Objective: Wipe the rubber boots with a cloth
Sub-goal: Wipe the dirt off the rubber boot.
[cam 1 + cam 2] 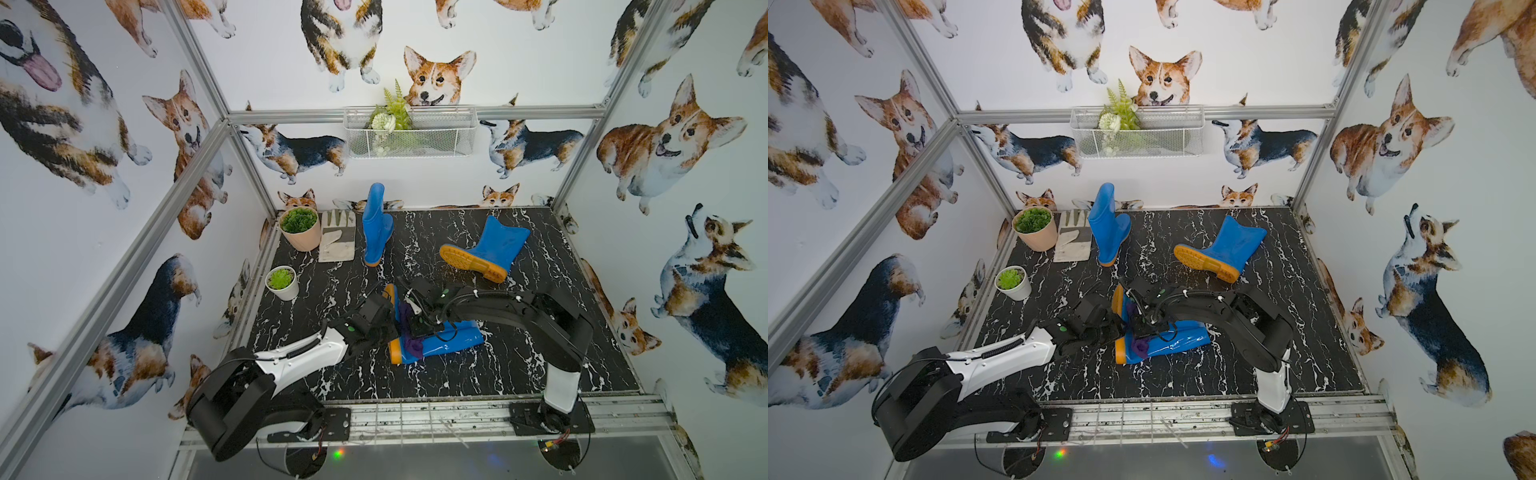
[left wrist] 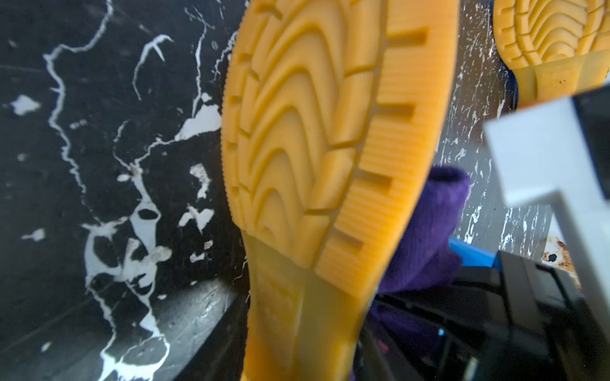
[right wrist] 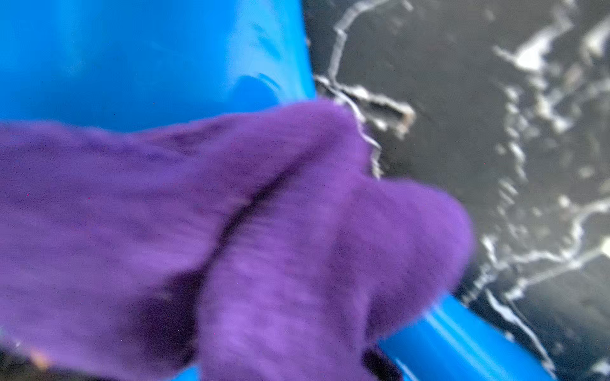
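Black-marbled desk [image 1: 519,365], corgi wallpaper [image 1: 436,79] around. Toward six o'clock one rubber boot [image 1: 455,338] lies on its side. Over its ankle the right gripper [image 1: 417,323], pinched shut on the cloth [image 1: 411,348], presses to wipe; the left gripper [image 1: 380,328] sits by the sole [image 2: 313,148], probably bracing it — its opening I cannot tell.

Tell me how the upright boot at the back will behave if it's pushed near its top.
The upright boot will probably tip: it stands tall on a narrow sole. Its glossy shaft is likely slippery to grip. Being rubber, the shaft may flex before the boot moves.
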